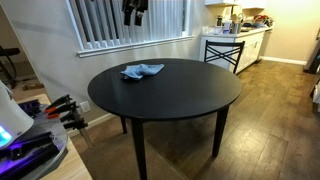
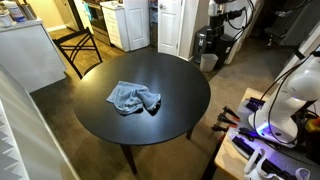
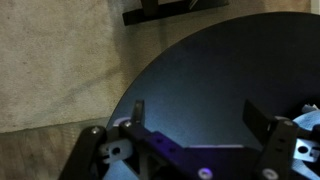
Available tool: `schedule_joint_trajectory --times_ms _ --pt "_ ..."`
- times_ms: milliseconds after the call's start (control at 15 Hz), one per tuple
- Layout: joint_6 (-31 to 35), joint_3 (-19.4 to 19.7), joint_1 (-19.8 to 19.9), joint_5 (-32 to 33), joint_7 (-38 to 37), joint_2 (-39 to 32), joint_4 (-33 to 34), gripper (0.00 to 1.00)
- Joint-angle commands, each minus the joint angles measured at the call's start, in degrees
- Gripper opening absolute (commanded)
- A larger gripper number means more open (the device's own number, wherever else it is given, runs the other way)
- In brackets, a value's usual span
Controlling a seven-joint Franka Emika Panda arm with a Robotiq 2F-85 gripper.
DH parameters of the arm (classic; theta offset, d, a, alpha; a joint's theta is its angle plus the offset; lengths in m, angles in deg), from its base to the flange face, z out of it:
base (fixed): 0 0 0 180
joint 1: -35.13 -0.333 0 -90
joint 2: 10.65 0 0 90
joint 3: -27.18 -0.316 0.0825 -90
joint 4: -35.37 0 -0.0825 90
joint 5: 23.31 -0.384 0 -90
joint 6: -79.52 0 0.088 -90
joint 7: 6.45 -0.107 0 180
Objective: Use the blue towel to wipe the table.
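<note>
Claw [image 3: 197, 118]: released, fingers spread, nothing between them. Beneath it: table [image 3: 200, 70], rim area. Farther off, well apart: blue towel [image 2: 133, 97], crumpled on the tabletop. Step: approach. Next you likely descend and grasp the towel.

No writing, label, brand, number or sign can be read in any view; the pictures are too small and soft.

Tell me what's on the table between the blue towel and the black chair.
Nothing. In both exterior views the tabletop from the blue towel toward the black chair is bare.
</note>
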Motion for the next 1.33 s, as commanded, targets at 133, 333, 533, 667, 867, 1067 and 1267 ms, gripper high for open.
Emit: schedule_joint_trajectory --times_ms 133,333,533,667,867,1067,1267 --pt "-0.1 -0.5 0.5 -0.1 0.1 0.0 0.1 1.0" --pt "-1.6 -1.7 -0.4 0.2 -1.9 -4.8 4.9 1.0" --pt "-2.5 -4.1 -2.3 0.2 -2.1 -12.9 12.9 1.0" --pt "-2.0 -6.0 -3.8 2.0 -3.7 -18.9 18.4 1.0" --pt "-3.1 -8.3 -6.5 3.9 -4.2 -28.0 27.0 1.0" --pt "-6.1 -10.3 -8.9 4.3 -1.8 -36.1 35.4 1.0" --pt "-9.3 -11.8 -11.1 4.5 -1.0 -42.2 43.2 1.0"
